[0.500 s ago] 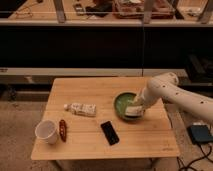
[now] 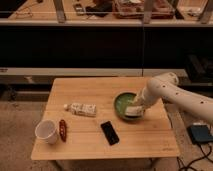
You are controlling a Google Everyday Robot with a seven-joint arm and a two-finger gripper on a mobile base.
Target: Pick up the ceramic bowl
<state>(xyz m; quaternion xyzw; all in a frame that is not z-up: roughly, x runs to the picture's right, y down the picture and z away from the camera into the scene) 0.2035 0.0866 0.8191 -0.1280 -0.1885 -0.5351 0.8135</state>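
The ceramic bowl [image 2: 122,103] is a round, shallow, glossy green bowl on the right half of the wooden table [image 2: 90,145]. My white arm reaches in from the right. My gripper [image 2: 133,111] hangs over the bowl's near right rim and hides that part of it. Whether it touches the bowl I cannot tell. The bowl appears to rest on the table.
A white cup [image 2: 46,131] stands at the front left with a red-brown object [image 2: 62,129] beside it. A small white bottle [image 2: 82,108] lies left of the bowl. A black phone [image 2: 110,132] lies in front of the bowl. Dark shelving stands behind the table. A blue-grey box [image 2: 200,134] lies on the floor at right.
The gripper and arm stay at the bowl's right rim; nothing has visibly moved.
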